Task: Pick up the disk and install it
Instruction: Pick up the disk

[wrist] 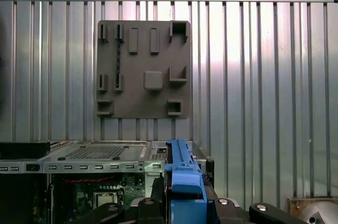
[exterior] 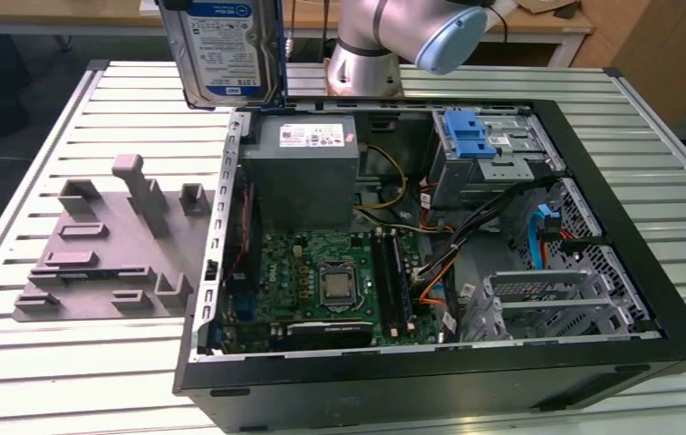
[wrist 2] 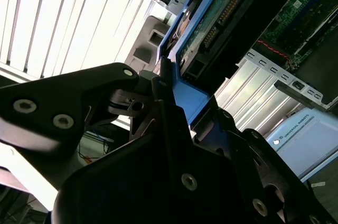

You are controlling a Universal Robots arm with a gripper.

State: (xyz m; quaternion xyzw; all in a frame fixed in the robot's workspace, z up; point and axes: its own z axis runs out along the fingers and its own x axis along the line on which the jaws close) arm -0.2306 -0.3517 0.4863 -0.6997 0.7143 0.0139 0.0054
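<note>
Gripper clamped on the blue-bracketed disk, held upright at eleven o'clock above the open computer case; the narrow edge grip could let it twist and strike the case wall.

Open black computer case lay on a slatted metal table, grey moulded fixture plate sat beside it on the exterior view's left, green motherboard inside, grey power-supply box adjoining, drive cage bore a blue latch.
</note>
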